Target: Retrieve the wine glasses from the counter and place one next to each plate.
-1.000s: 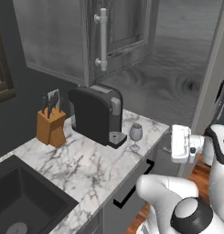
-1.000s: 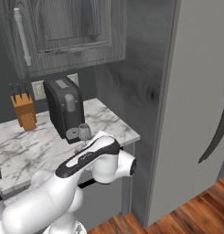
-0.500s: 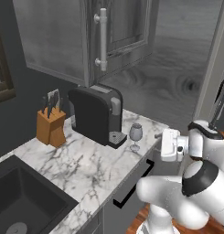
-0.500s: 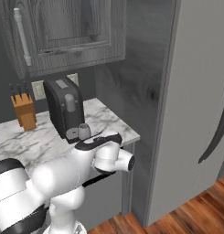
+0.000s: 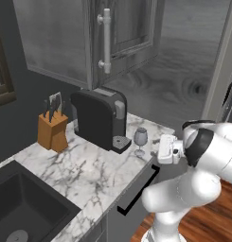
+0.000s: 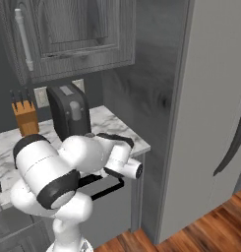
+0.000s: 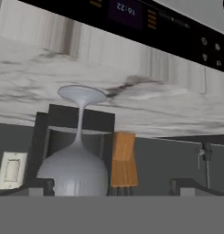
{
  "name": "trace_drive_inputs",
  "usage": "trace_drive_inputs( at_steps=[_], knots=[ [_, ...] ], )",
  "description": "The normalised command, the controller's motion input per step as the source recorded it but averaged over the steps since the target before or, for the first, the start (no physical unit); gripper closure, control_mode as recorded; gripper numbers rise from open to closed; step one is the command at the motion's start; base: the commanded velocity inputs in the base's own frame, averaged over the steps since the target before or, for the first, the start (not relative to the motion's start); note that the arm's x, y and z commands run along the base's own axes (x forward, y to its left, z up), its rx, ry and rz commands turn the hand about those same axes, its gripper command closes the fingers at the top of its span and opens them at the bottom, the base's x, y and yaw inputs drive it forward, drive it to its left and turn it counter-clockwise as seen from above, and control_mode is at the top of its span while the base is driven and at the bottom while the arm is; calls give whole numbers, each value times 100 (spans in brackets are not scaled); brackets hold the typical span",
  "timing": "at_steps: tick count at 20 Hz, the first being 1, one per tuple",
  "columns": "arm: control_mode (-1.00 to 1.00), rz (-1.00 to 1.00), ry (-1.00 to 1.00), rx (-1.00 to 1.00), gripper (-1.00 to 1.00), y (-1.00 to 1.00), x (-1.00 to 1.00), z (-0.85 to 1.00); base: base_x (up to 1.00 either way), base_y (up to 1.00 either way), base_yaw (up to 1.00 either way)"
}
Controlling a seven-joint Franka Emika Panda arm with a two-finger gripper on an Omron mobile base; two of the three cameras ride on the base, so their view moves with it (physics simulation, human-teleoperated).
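Standing upright on the counter (image 5: 89,170) just beside the coffee machine (image 5: 99,118), the wine glass (image 5: 140,139) is faced by the released hand (image 5: 160,149), which is best kept level and centred before being clenched around it.

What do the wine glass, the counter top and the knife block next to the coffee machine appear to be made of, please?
The wine glass looks like an opaque greyish material: no background shows through its bowl. The counter top looks like polished white marble, given its grey veining. The knife block looks like matte orange-brown wood, though no grain is visible, so that is less certain.
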Motion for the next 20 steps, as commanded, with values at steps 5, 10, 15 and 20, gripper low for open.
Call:
trace_drive_inputs(
  at_steps=[5,10,15,20],
  knots=[
    [-100,-1,0,0,-100,1,32,-13,0,0,0],
    [-100,-1,0,0,-100,15,18,-16,0,0,0],
    [-100,0,0,0,-100,26,0,-2,0,0,0],
    [-100,0,0,0,-100,13,0,0,0,0,0]
  ],
)
